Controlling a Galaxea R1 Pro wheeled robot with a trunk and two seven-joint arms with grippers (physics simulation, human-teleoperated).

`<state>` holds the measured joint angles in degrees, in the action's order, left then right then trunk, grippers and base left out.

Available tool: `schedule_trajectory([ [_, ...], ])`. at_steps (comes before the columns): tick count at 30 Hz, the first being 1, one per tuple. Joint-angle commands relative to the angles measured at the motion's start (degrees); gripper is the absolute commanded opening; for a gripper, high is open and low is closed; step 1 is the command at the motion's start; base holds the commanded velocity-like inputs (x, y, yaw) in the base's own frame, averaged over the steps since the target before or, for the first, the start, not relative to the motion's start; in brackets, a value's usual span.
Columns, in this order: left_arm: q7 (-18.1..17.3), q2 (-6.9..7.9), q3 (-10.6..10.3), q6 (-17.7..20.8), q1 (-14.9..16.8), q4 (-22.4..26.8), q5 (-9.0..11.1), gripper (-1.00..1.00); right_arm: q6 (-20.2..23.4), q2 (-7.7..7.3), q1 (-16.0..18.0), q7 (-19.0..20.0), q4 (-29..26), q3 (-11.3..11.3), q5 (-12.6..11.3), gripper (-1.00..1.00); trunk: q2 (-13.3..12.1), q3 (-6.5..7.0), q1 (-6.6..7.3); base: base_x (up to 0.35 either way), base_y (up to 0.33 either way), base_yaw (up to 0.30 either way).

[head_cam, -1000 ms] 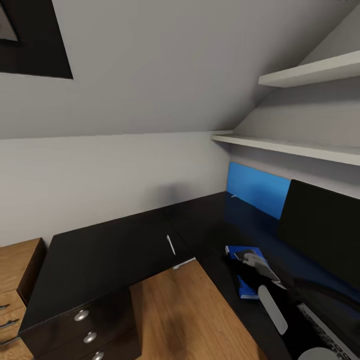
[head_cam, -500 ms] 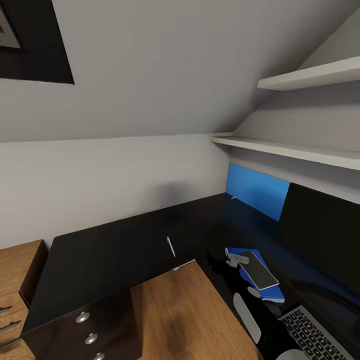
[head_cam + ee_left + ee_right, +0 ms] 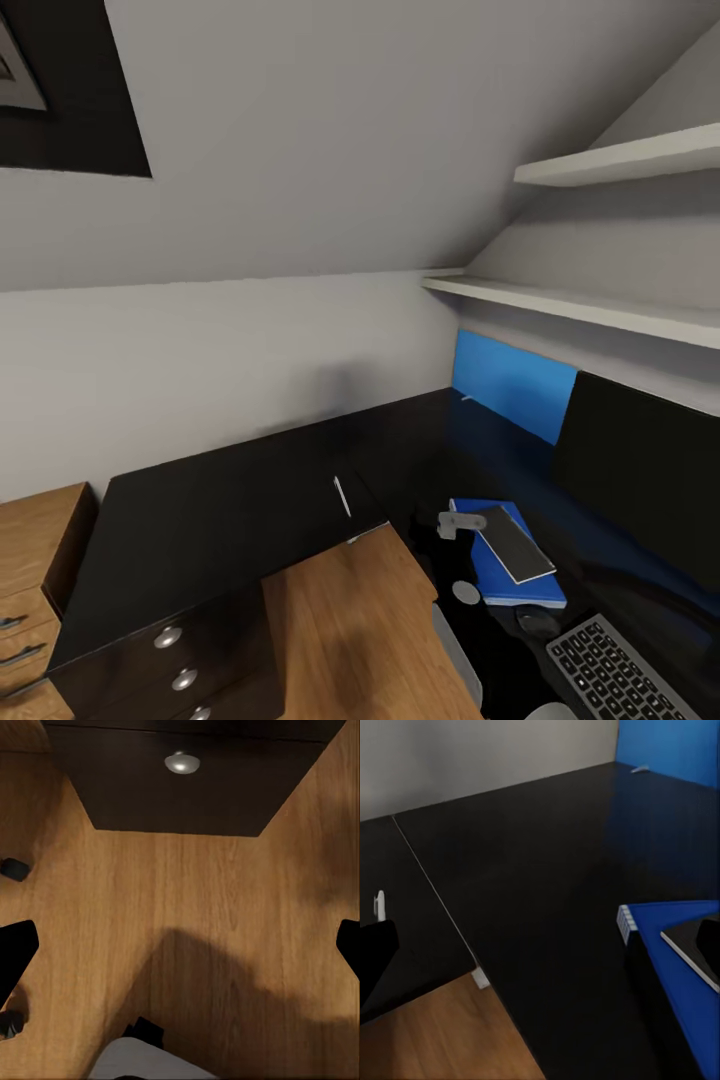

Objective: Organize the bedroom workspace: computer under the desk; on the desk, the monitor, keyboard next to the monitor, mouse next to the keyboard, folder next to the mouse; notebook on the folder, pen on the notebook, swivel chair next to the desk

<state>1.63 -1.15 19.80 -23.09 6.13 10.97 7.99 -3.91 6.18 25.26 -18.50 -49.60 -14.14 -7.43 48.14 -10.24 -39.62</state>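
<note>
Right arm: a pale grey link rises from the lower edge of the head view, reaching forward, with a small round joint above it. The far end of the arm is dark and hard to make out.

Right claw: jaws spread wide, a dark fingertip at each side of the wrist view, nothing between them. It aims forward and slightly down.

Left claw: jaws also spread wide, dark fingertips at the two side edges, gap empty. It points straight down. A grey rounded part of the robot sits below it.
</note>
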Motion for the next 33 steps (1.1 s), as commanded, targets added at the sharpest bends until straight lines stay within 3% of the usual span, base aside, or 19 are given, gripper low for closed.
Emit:
schedule_trajectory([
  [1, -0.5, 0.19, -0.4, 0.1, 0.0, 0.1, 0.9, 1.00, -0.4, 0.06, 0.1, -0.5, 0.2, -0.3, -0.4, 1.00, -0.4, 0.10, 0.22, 0.000, 0.000, 0.000],
  [9, -2.9, 0.96, -0.5, 0.7, 0.0, 0.3, 2.0, 1.00, -0.4, 0.71, 0.0, 0.6, 1.8, -1.0, 0.3, 1.00, -3.2, 1.35, 1.76, 0.000, 0.000, 0.001],
  [18, -5.6, 1.05, -0.6, 0.5, 0.0, 0.4, 1.9, 1.00, -0.5, 2.65, 0.0, 0.6, 2.7, -1.0, 0.4, 1.00, -3.2, 1.01, 1.76, 0.000, 0.000, 0.128],
  [33, -6.2, 1.06, -0.7, 0.4, 0.0, 0.4, 1.9, 1.00, -0.6, 3.12, 0.0, 0.5, 4.3, -1.2, 0.5, 1.00, -3.2, -0.22, 1.76, 0.000, 0.000, 0.130],
])
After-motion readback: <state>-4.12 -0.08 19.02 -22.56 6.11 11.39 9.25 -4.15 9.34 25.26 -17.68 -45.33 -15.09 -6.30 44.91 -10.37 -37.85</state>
